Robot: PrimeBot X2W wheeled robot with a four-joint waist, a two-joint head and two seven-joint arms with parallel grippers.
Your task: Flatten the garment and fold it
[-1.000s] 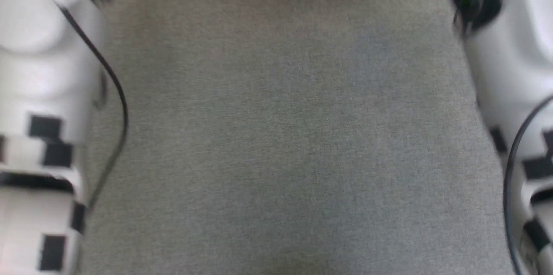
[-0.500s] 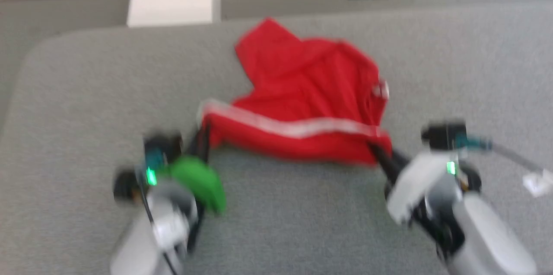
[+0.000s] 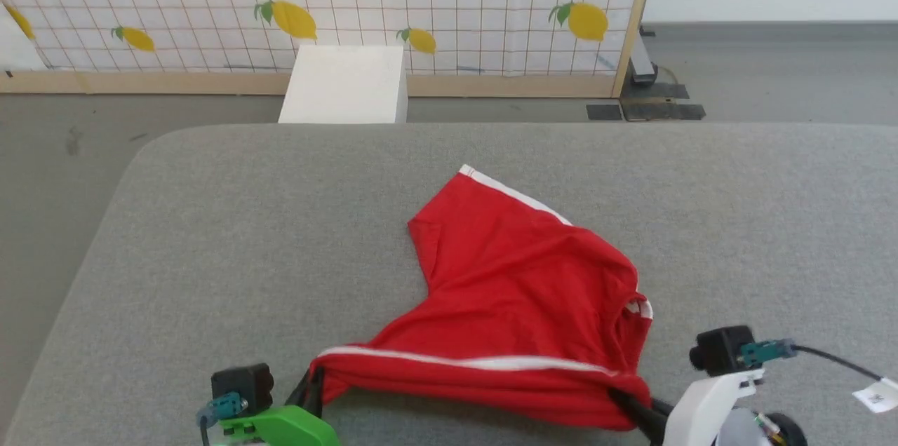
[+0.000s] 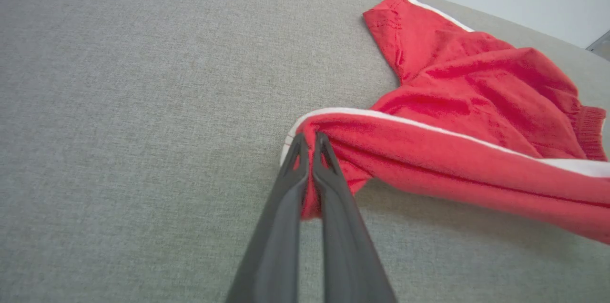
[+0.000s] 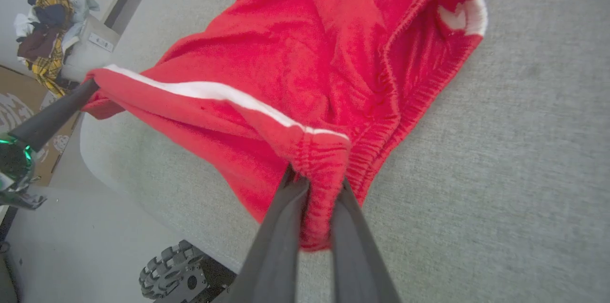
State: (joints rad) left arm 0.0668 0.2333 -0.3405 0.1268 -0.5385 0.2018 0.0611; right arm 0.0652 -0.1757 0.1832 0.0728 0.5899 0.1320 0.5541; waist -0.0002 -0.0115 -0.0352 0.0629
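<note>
The garment (image 3: 519, 292), red shorts with white trim, lies crumpled on the grey table (image 3: 210, 235), its near edge lifted and stretched between my two grippers. My left gripper (image 3: 317, 384) is shut on the left end of that edge, where the white stripe begins (image 4: 307, 143). My right gripper (image 3: 623, 398) is shut on the bunched waistband corner at the right end (image 5: 315, 180). One leg of the garment (image 4: 429, 55) points away toward the table's far side. In the right wrist view, the left gripper's fingers (image 5: 52, 117) reach into the far end of the hem.
A white box (image 3: 347, 85) stands on the floor beyond the table, in front of a lemon-patterned screen (image 3: 351, 4). The right wrist view shows the table's near edge (image 5: 109, 160), a wheel (image 5: 171, 277) below it and a pile of clothes (image 5: 45, 36) at the far left.
The head camera has swung upward, so the whole picture shifted from bare table to the garment and the room beyond. Both grippers stay shut on the garment's near edge.
</note>
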